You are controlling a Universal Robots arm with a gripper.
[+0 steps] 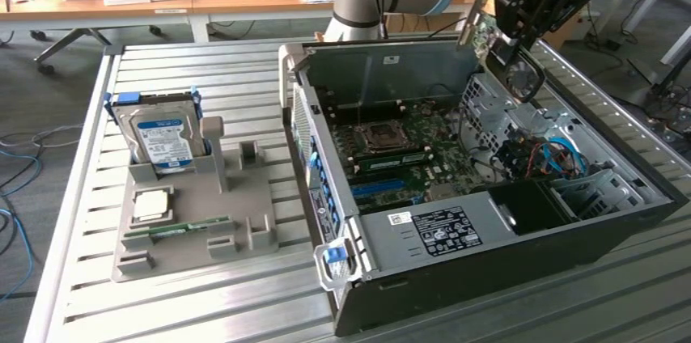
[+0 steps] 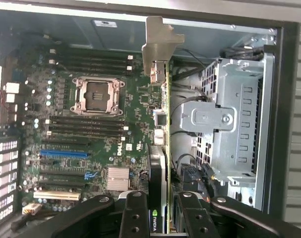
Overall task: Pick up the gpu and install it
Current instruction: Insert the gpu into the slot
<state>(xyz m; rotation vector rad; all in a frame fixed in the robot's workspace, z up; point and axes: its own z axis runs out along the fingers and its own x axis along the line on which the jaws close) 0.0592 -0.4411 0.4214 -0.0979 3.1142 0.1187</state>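
My gripper (image 1: 506, 29) hangs over the far right corner of the open computer case (image 1: 486, 262), shut on the gpu (image 1: 481, 34). The card is held on edge above the case, with its long silver bracket (image 1: 475, 7) on the far side. In the wrist view the gpu (image 2: 165, 144) runs edge-on away from my gripper (image 2: 162, 220), its bracket (image 2: 160, 44) farthest out and a black finger (image 2: 135, 213) pressing on each side. Below it lies the green motherboard (image 2: 140, 99), where a blue slot (image 2: 66, 153) sits off to one side of the card.
A grey parts holder (image 1: 184, 222) on the slatted table, on the exterior view's left, carries a hard drive (image 1: 162, 137), a processor (image 1: 151, 204) and a RAM stick (image 1: 178, 230). Inside the case stand the metal drive cage (image 2: 234, 119), loose cables (image 1: 551, 157) and the power supply (image 1: 443, 234).
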